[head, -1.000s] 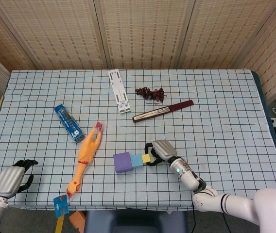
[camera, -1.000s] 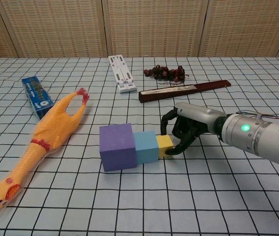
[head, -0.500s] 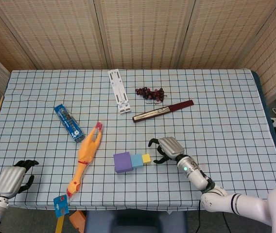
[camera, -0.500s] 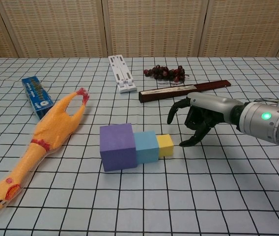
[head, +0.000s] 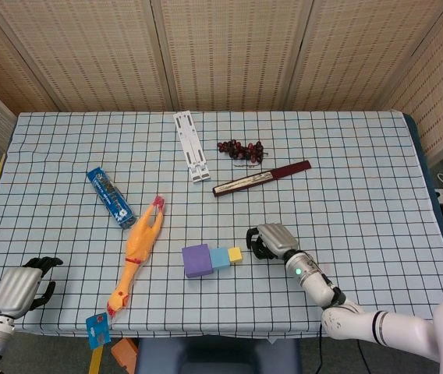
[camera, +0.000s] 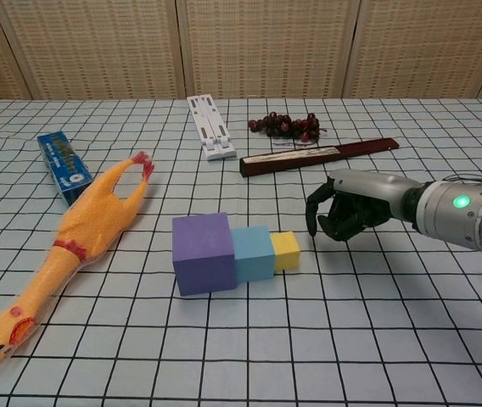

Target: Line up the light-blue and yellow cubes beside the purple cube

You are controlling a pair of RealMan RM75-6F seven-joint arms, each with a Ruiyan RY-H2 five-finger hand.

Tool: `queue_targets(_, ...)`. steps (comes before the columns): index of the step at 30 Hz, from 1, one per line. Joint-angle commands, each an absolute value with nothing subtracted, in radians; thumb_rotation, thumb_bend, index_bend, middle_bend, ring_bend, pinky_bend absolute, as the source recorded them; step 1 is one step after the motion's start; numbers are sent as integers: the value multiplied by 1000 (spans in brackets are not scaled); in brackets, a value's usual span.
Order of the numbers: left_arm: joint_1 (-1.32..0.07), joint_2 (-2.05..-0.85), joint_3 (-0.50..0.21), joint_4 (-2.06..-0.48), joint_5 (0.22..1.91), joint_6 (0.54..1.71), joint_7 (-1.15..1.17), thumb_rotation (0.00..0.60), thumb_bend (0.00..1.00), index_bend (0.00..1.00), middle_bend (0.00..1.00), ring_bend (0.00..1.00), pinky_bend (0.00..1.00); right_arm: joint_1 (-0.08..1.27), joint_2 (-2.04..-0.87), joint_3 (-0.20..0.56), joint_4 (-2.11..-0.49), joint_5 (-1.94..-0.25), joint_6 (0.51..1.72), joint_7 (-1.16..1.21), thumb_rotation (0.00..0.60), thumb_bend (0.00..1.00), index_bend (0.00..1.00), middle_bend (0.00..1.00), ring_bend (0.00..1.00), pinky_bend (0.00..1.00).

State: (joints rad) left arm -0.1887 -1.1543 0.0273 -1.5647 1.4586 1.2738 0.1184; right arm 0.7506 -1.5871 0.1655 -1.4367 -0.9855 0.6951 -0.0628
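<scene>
three foam-looking cubes sat touching in a row just left of the right hand (camera: 340, 216): small yellow cube (camera: 285, 250), light-blue cube (camera: 252, 253), large purple cube (camera: 203, 253). they looked light, slightly soft, best pinched on opposite flat faces. right hand curled, empty; left hand (head: 20, 285) curled, empty.

Table under a checked cloth (head: 362, 187), purple cube (head: 196, 260), light-blue cube (head: 220, 258) and yellow cube (head: 235, 254) touching in a row at 6 o'clock, rubber chicken (head: 138, 253) at 8, blue packet (head: 109, 196) at 9, white stand (head: 191, 146), grapes (head: 241, 148) and knife (head: 261, 178) at 12.
</scene>
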Motion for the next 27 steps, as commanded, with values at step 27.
queue_targets(27, -188, -1149, 30, -1570, 1462, 1274, 113, 600, 498, 311, 319, 294, 567, 758, -1625, 167, -1349, -1111, 603, 153, 600, 659, 550, 919, 948, 1000)
